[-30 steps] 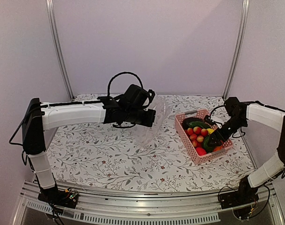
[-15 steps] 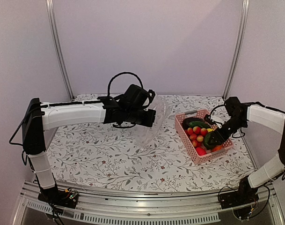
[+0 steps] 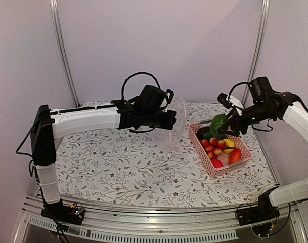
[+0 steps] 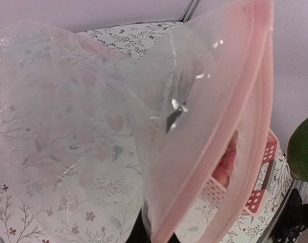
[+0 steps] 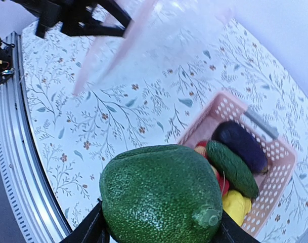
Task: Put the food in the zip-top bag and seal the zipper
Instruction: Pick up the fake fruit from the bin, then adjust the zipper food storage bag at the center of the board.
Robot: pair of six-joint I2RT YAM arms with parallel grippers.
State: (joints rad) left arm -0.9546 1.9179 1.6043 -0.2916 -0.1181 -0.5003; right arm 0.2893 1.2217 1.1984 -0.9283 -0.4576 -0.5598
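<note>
Working over the floral table [image 3: 118,167], my left gripper [image 3: 170,120] is clamped on the zip-top bag [image 3: 177,124], which hangs lifted off the cloth, its pinkish zipper [image 4: 255,101] edge on the basket side. Pink basket [image 3: 199,146] sits at the right. Right gripper [image 3: 225,127] grasps a bumpy green fruit [image 3: 217,123] just above the basket. Rest of the food is in the basket: orange piece [image 3: 235,156], yellow piece [image 3: 228,144], small red-and-yellow round fruits.
</note>
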